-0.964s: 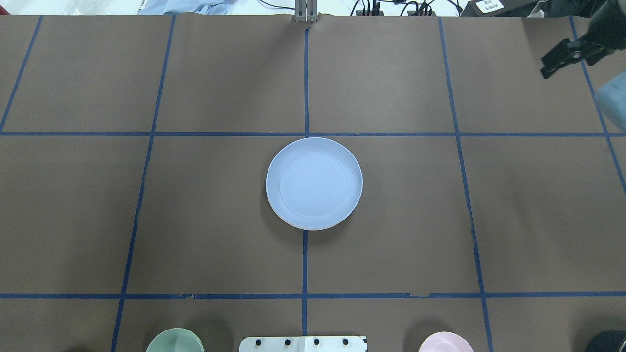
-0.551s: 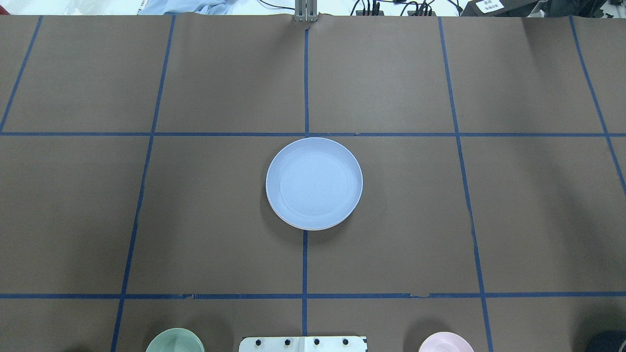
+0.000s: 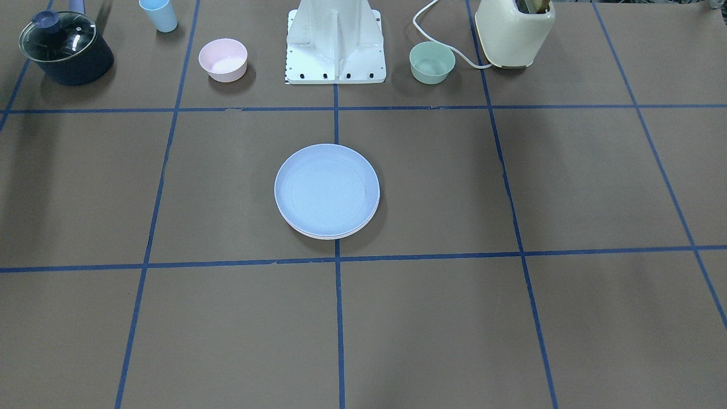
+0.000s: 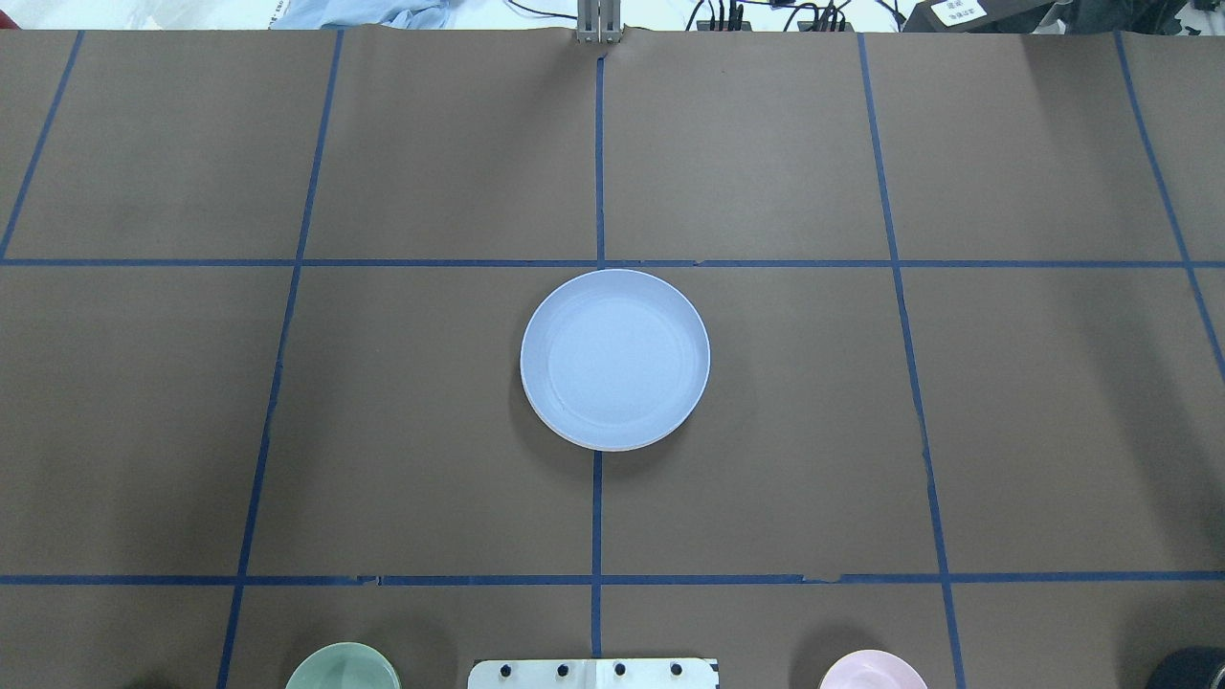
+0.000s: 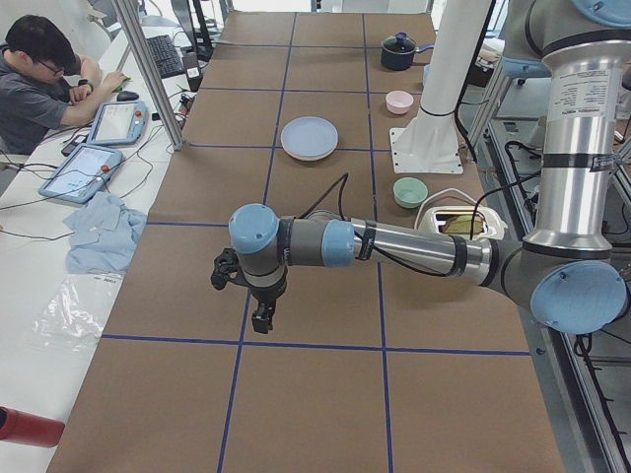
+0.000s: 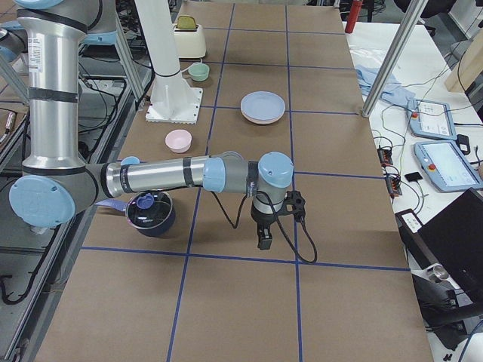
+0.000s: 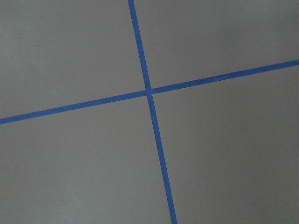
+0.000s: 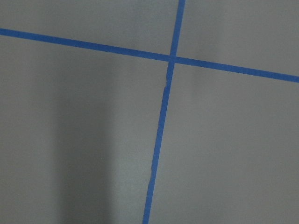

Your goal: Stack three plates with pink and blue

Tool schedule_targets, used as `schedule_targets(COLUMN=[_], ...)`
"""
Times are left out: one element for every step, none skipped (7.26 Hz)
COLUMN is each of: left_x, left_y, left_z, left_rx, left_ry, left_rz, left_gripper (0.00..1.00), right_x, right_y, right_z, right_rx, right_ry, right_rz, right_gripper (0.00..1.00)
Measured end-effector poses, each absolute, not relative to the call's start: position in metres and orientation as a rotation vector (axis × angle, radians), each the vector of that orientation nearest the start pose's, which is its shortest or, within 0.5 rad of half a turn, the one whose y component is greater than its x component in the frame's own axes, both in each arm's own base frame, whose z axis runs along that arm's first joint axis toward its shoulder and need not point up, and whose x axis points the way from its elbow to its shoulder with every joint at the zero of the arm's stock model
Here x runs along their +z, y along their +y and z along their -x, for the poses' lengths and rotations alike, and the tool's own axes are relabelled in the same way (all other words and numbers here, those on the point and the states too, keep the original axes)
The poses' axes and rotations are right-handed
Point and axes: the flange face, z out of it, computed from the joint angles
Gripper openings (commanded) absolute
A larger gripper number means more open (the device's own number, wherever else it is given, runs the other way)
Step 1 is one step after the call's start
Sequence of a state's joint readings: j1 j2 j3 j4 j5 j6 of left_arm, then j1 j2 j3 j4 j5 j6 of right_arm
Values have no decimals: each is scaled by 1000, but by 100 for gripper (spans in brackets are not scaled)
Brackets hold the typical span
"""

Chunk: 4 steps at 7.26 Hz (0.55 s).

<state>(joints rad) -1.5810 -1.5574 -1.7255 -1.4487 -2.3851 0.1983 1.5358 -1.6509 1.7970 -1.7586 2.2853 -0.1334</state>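
A stack of plates lies at the table's middle, with the light blue plate [image 4: 614,359] on top; it also shows in the front view [image 3: 326,189]. Thin pale rims [image 3: 329,235] of lower plates peek out beneath it; their colours are hard to tell. Both arms are away from the stack. The left gripper [image 5: 261,320] shows only in the exterior left view, pointing down over bare table near that end. The right gripper [image 6: 264,240] shows only in the exterior right view, pointing down over bare table. I cannot tell whether either is open or shut. The wrist views show only brown paper and blue tape.
Near the robot base [image 3: 335,42] stand a small pink bowl [image 3: 222,59], a small green bowl [image 3: 431,62], a cream toaster [image 3: 514,31], a dark lidded pot [image 3: 65,48] and a blue cup [image 3: 159,14]. An operator [image 5: 39,84] sits beside the table.
The right gripper, at the overhead view's top right corner one second ago, has moved out of that view. The plate stack has not moved.
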Motion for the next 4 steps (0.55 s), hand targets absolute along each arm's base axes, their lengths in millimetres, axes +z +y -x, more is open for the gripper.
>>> schedule_targets(left_x=[601,600,600,598], left_y=[-483,-483,-482,-482], left_z=[66,66,67,67], left_rx=[185,186,187,194], left_ry=[820,823,825,823], left_rz=[-112,-118,-123,-133], left_gripper=[100,100,100,100], right_x=[608,606,606,606], right_y=[-452,-453,-455,-456], right_z=[-56,-58,-58,-58], right_rx=[-138,-139,-144,-149], right_ry=[-716,-714,-711,-710], right_rz=[-1,-21,-46,-64], right_gripper=[100,100,100,100])
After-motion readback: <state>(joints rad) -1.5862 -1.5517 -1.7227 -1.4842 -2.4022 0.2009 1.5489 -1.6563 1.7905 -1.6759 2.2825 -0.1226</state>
